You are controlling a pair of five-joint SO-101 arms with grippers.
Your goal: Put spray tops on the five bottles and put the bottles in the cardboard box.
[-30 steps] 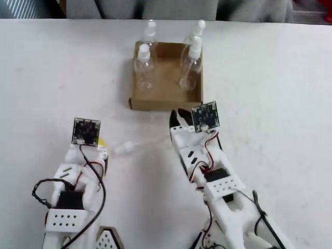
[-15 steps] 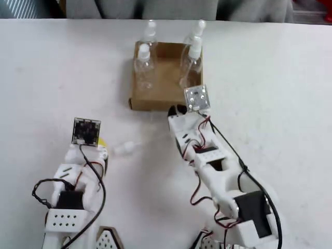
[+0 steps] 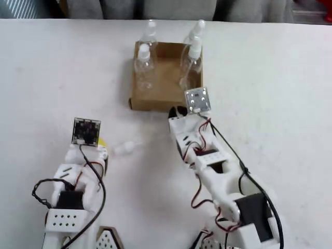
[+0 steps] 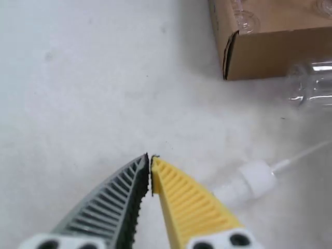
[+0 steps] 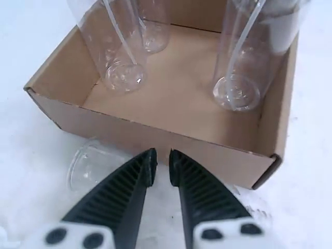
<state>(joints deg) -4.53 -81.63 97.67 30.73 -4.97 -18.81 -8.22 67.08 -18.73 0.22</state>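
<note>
The cardboard box (image 3: 166,78) stands at the table's far middle. Several clear bottles with spray tops, such as one bottle (image 3: 142,65), stand upright in it. One more clear bottle (image 5: 88,166) lies on its side against the box's front wall (image 5: 155,137); it has no top. Its loose white spray top (image 3: 127,148) lies on the table beside my left gripper (image 4: 150,158), which is shut and empty. My right gripper (image 5: 162,155) hangs just above the lying bottle at the box front, with a narrow gap between its fingers and nothing in it.
White tabletop (image 3: 270,78) spreads to both sides of the box. The spray top's thin tube (image 4: 306,153) points toward the lying bottle (image 4: 311,83). Dark chairs line the table's far edge.
My right arm has moved forward to the box front and turned its wrist downward, mostly within the first half second. The left arm, spray top and bottles have kept still.
</note>
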